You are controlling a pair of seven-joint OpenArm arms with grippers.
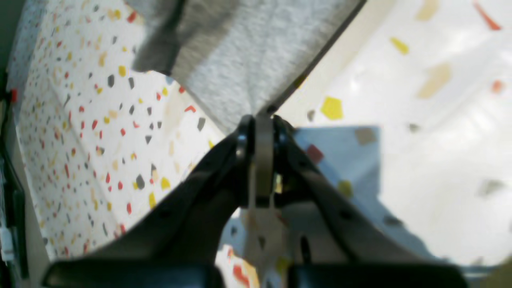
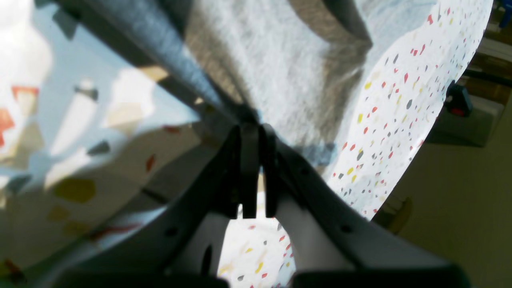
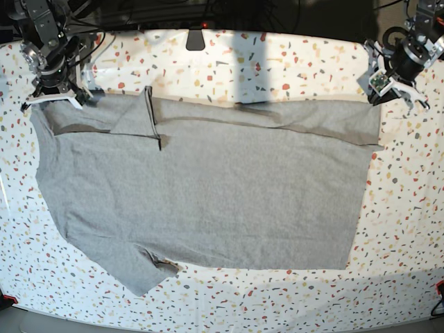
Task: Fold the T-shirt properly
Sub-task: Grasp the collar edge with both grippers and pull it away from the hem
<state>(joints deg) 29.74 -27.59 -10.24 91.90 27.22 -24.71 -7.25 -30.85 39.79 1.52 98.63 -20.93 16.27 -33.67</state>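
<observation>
Across the speckled worktop point(image 3: 277, 62) the T-shirt point(image 3: 208, 201) lies spread flat, plain grey side up, reaching from the far-left corner nearly to the right edge. Its far edge is turned over into a narrow band running along the whole width, with a darker strip of shadow under the fold. One sleeve juts out at the near left; the other, at the far left, is folded in on itself so its outline is hard to read. No lettering shows on the upward face.

At the far right of the base view the left hand point(image 3: 380, 94) sits at the shirt's far-right corner. Its wrist camera shows the two black fingers pressed together on a pinch of grey fabric point(image 1: 240, 52), the cloth rising taut away from the tips; the grip point itself is blurred.

At the far left the right hand point(image 3: 52, 97) meets the shirt's far-left corner. From its wrist camera the fingers point(image 2: 230, 172) stand clamped together with the grey cloth gathered at their tips, though the picture is soft and the exact edge held cannot be made out. Both arms are cut off by the top of the base view, and the worktop's near corners run out of frame.
</observation>
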